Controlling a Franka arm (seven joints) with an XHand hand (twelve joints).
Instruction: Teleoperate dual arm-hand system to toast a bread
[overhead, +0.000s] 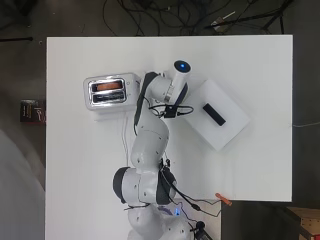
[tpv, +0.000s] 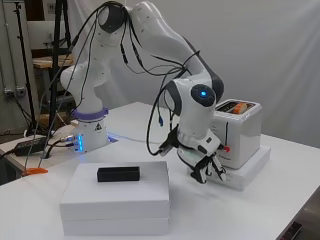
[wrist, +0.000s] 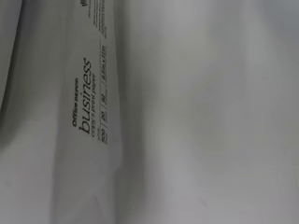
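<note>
Side view has the bread (tpv: 241, 106) sitting down in a slot of the toaster (tpv: 239, 134), which stands on a flat white pack (tpv: 247, 172) on the desk (tpv: 240, 215). Just in front hangs the hand (tpv: 206, 167), fingers loosely curled, holding nothing. Nearer, a black block (tpv: 118, 174) rests on stacked white packs (tpv: 115, 202).

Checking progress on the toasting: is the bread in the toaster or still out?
In. The bread sits in one slot of the toaster; the other slot looks empty.
</note>
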